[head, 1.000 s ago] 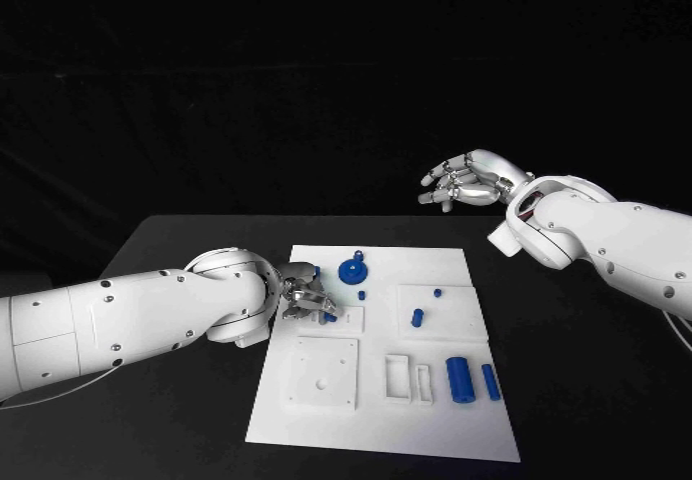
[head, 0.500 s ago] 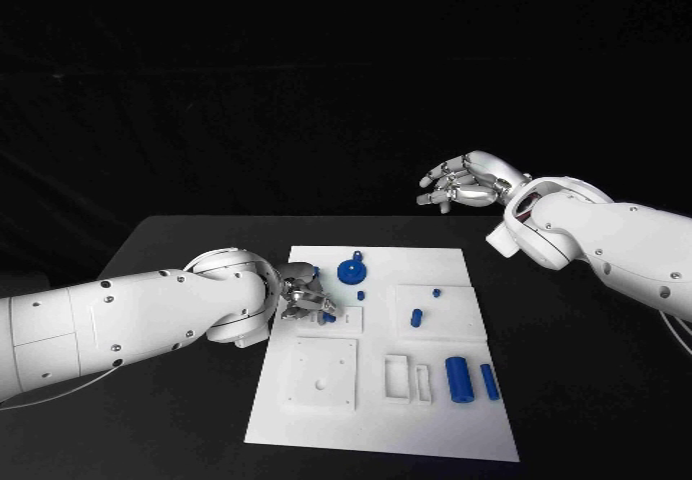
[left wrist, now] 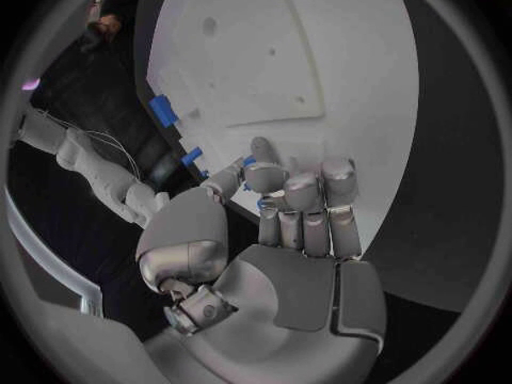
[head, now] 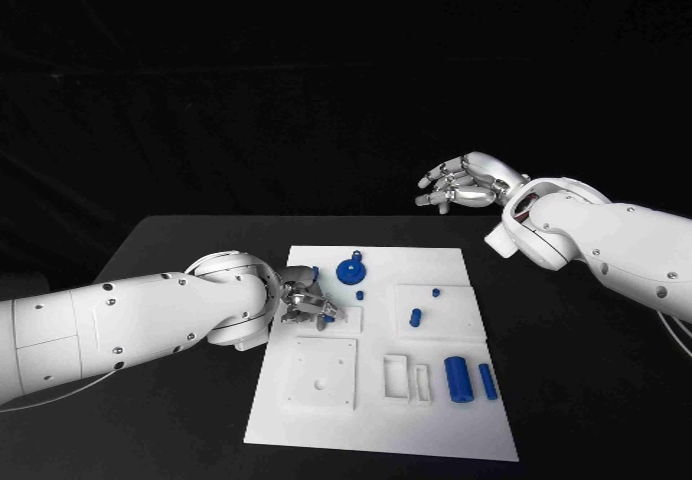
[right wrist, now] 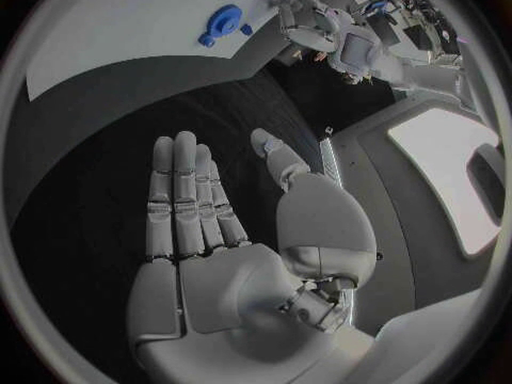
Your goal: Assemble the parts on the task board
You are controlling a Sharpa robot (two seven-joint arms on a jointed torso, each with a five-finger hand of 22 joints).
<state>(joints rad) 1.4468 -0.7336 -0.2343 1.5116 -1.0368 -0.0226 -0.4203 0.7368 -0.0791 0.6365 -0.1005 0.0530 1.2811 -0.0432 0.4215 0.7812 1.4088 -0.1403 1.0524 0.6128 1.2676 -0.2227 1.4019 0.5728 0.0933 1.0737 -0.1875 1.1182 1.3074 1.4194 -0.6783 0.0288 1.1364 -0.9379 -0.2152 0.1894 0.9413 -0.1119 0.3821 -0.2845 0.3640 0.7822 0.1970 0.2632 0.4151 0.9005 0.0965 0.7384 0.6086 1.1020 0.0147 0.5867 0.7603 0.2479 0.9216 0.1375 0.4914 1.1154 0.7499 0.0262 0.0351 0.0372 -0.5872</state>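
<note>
- Left hand (head: pixel 306 299): low over the left edge of the board (head: pixel 378 435), fingers curled down onto it. A small blue part (head: pixel 330 316) sits at the fingertips (left wrist: pixel 264 176); the left wrist view shows blue between thumb and fingers, so it looks pinched, though the grip itself is mostly hidden.
- That part lies on a small raised white square (head: pixel 349 320) of the board, right under the fingertips.
- Square white plate (head: pixel 320 373): on the board just nearer the robot than the left hand, with a small hole near its middle.
- Blue disc (head: pixel 351 270) with a stem: just beyond the left hand, toward the far edge of the board. A tiny blue peg (head: pixel 361 295) lies between the disc and the hand's fingertips.
- Two narrow white frames (head: pixel 405 378): on the board to the right of the square plate, well apart from either hand.
- Blue pin (head: pixel 415 317) and a smaller blue stud (head: pixel 436 293): on a raised white panel right of the left hand, mid-board.
- Thick blue cylinder (head: pixel 459 379) with a thinner blue rod (head: pixel 489 381) just beside it: near the board's right edge, lying lengthwise, closer to the robot than the pin.
- Right hand (head: pixel 464 181): raised beyond the board's far right corner, well apart from every part. Fingers loosely bent and apart, nothing in them; the right wrist view shows a bare palm (right wrist: pixel 240 292) with fingers extended.
</note>
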